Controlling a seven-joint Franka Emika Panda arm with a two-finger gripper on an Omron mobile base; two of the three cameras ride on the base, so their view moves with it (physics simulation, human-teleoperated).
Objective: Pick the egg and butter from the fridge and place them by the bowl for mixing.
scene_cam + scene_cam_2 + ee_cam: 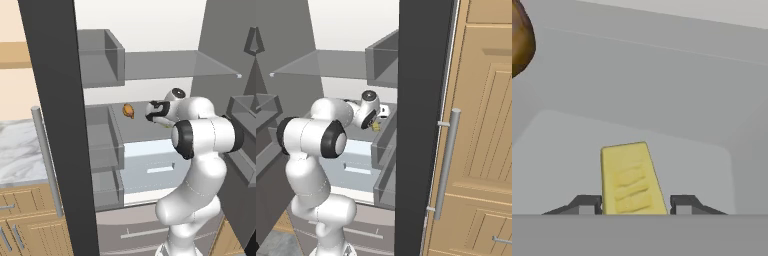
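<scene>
The butter (629, 175) is a small yellow block lying on a grey shelf inside the open fridge (165, 65). In the hand view it sits between the two dark fingertips (587, 205) of my gripper (634, 205), which press against its sides. From the right base view the butter (376, 127) shows as a yellow speck just beyond the white hand. In the left base view my gripper (150, 112) reaches into the middle shelf. The egg and the bowl are out of view.
An orange-brown lump (129, 110) lies on the same shelf, left of the hand, and shows at the upper left of the hand view (519, 40). Grey door bins (102, 140) and the black-edged door (55, 100) stand close on the left. A marble counter (17, 150) lies beyond the door.
</scene>
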